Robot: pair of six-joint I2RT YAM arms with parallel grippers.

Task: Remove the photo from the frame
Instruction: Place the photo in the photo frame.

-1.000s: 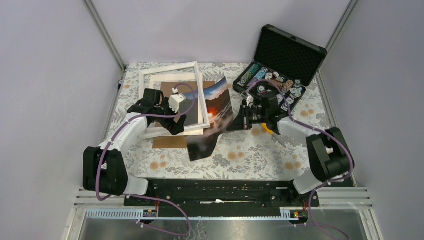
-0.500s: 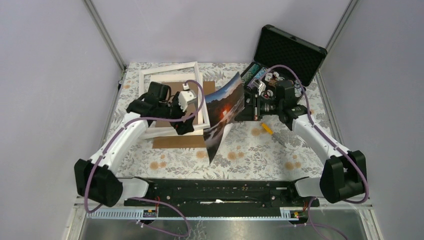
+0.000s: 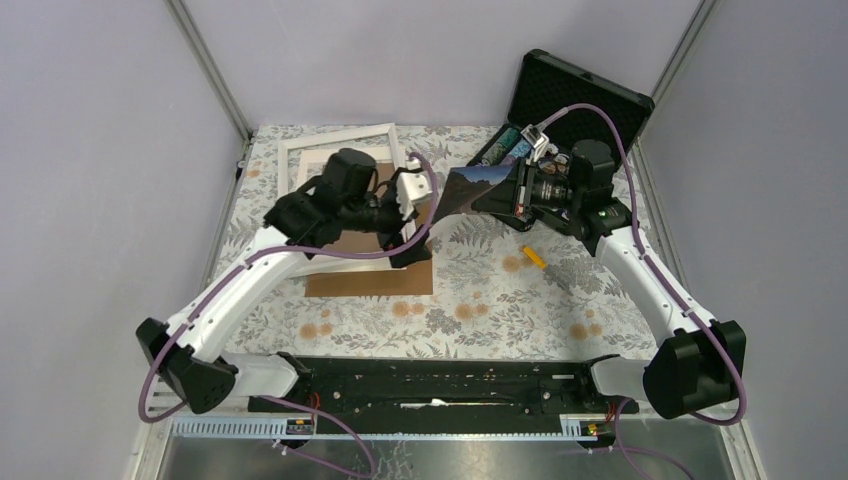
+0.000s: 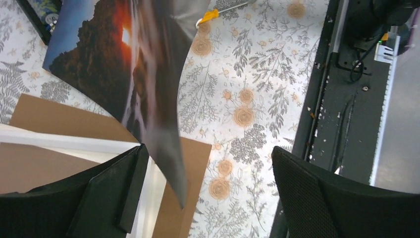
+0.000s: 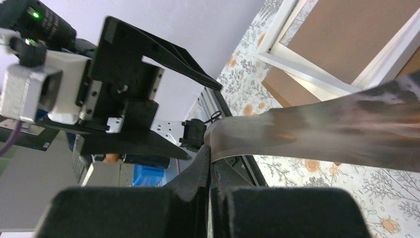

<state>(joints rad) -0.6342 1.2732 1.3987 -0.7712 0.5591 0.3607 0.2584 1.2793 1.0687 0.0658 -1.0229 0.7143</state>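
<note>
Since a second ago we have swung the photo (image 3: 470,190) up toward one o'clock, our right gripper (image 5: 210,157) pinched tight on its edge, well clear of the frame (image 3: 335,135) lying at eleven o'clock. Our left gripper (image 4: 208,151) gapes empty beside it. Extraction looks done; next we need a gentle, flat set-down.
</note>
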